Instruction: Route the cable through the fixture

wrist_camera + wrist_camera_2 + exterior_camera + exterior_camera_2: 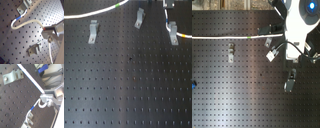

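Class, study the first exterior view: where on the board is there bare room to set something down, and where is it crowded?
Free: the breadboard below the three clips. Crowded: the top strip, where the cable runs past the clips.

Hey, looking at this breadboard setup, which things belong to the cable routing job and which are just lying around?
Part of the job:
- the cable, white with coloured bands
- the metal clips bolted to the perforated board; three show in the first exterior view
- the gripper, shut on the cable

Just lying about:
- a small blue object at the second exterior view's left edge
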